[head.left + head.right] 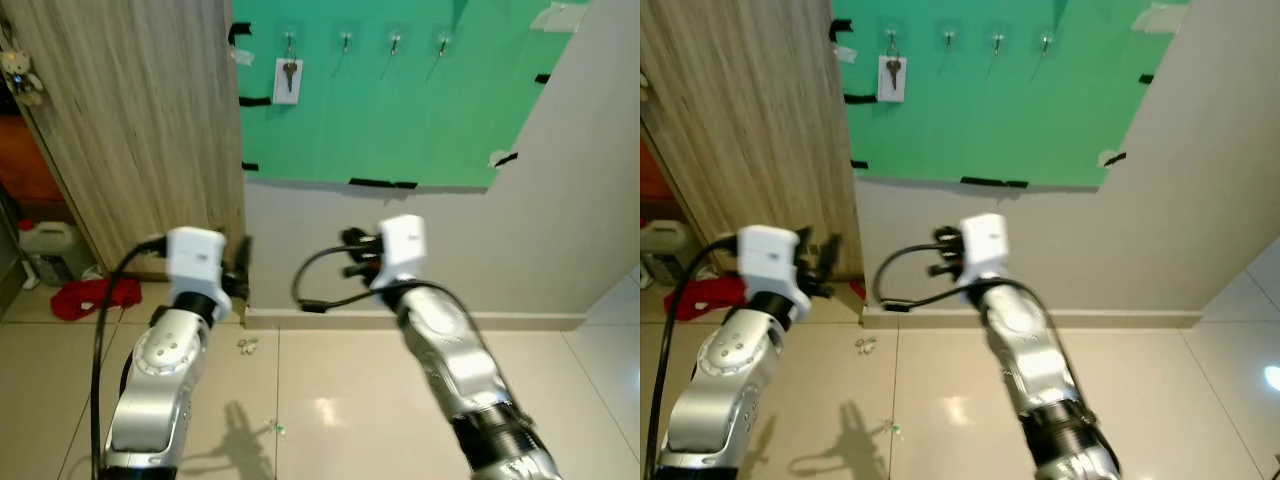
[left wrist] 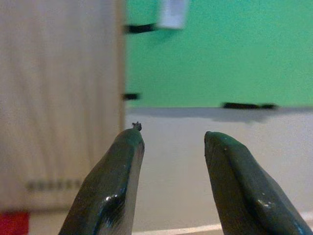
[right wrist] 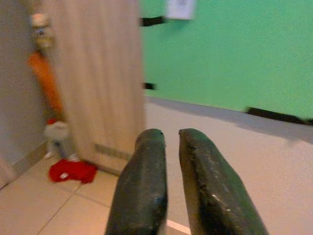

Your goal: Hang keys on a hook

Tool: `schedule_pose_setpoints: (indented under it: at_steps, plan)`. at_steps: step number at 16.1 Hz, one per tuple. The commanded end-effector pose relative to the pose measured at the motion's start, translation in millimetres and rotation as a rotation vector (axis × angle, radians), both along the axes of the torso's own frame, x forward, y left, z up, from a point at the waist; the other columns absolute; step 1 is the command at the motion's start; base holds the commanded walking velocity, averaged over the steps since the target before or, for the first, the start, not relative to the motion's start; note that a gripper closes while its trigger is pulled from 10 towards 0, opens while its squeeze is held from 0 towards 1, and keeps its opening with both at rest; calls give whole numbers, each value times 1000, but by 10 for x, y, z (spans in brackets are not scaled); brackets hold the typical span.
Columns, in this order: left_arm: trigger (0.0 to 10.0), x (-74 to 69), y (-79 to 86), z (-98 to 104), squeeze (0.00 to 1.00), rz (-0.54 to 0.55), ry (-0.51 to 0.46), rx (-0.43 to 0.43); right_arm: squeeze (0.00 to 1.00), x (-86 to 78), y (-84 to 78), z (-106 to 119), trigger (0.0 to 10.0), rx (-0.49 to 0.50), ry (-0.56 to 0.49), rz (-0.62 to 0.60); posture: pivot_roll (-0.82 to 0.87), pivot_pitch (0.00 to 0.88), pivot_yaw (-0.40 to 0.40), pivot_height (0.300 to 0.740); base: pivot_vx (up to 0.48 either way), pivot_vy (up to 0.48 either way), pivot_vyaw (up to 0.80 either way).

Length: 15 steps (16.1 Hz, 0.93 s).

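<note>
Both arms raised, keys (image 1: 288, 73) hooked

Green sheet (image 1: 400, 100) taped on white wall; wooden door (image 1: 140, 120) beside it; red cloth (image 1: 95, 297) on tiled floor (image 1: 320, 400).

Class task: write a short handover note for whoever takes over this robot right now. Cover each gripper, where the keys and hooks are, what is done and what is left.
Left gripper: open, empty, raised toward the wall.
Right gripper: fingers nearly closed, nothing visible between them, also raised.
Keys: hanging with a white tag on the leftmost hook of the green board. Three more hooks to its right are bare.
Done: the keys appear to be hung.
Left: nothing obvious; check the keys sit securely. A small object lies on the floor by the wall; too small to identify.
</note>
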<state>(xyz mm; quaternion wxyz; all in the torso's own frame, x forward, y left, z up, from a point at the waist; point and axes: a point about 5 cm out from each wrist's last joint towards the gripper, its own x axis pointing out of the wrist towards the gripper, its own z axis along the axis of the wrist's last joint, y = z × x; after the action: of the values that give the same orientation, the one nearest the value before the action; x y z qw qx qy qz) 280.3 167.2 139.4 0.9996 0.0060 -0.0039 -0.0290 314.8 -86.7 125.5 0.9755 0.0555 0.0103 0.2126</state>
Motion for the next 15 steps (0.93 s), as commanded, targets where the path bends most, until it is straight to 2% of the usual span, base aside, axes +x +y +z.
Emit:
schedule_pose_setpoints:
  at_steps: [1,3,5,7,9,15]
  plan:
    - [10000,37,94,-27,0,87,19,-38,1000,11,-178,-19,10000,-7,15,-85,42,0,-50,740,0,0,0]
    - [10000,32,187,-91,0,148,38,-17,1000,7,-304,-40,10000,-56,3,-137,29,0,-58,740,0,0,0]
    - [10000,24,162,-75,0,125,20,9,1000,15,-360,-42,10000,-77,-4,-165,30,0,-72,740,0,0,0]
    - [10000,33,103,-51,0,103,-3,35,1000,30,-334,-34,10000,-128,-34,-150,32,0,-80,740,0,-471,-238]
    - [10000,54,47,-37,0,82,-21,40,1000,64,-317,-54,10000,-110,-18,-159,35,0,-82,740,0,-472,-725]
    - [10000,81,54,-56,0,77,-22,50,1000,114,-300,-1,10000,-94,-44,-171,21,0,-72,740,0,-471,-708]
